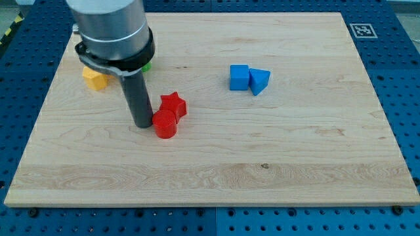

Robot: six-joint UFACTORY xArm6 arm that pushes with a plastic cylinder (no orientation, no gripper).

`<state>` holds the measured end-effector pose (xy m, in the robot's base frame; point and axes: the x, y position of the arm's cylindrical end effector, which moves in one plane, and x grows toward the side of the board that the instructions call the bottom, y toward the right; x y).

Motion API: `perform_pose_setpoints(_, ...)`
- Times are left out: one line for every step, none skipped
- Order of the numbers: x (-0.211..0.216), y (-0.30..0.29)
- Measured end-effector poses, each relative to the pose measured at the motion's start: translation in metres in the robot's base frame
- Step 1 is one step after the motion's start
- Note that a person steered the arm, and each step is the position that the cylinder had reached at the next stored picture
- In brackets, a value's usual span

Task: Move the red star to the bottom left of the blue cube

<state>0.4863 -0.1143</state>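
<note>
At least six blocks: all on the wooden board (216,177); listed from the view's bottom upward.
Board: pale wood, lying on a blue perforated table (407,98); its lower strip carries no block.
Red cylinder (165,123): the lowest block in the view, left of centre, standing upright, touching the red star at its upper right.
My tip (142,124): the dark rod comes down from the grey arm housing (110,26) and ends on the board just at the view's left of the red cylinder; it looks to touch the cylinder's side, though the contact itself is too fine to tell for sure.
Tool state: a bare rod with no jaws, holding nothing; it only leans against or stands beside the red cylinder.
Red star (173,105): just above and to the right of the red cylinder, touching it; well apart from the blue pair, off to their left and lower in the view.
Blue cube (239,77): right of centre, in the upper half, its right side touching the blue triangle.
Blue triangle (260,80): a wedge-like block, just right of the cube.
Yellow block (95,78): near the board's left edge, partly hidden by the arm; shape unclear.
Green block (147,65): only a sliver shows behind the arm housing; shape cannot be made out.
Marker tag (361,30): black-and-white square at the board's top right corner.
</note>
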Motion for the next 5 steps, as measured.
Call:
perform_pose_setpoints(-0.002, 0.008)
perform_pose_setpoints(-0.005, 0.028)
perform_pose_setpoints(-0.023, 0.031)
perform_pose_setpoints(-0.037, 0.032)
perform_pose_setpoints(-0.038, 0.049)
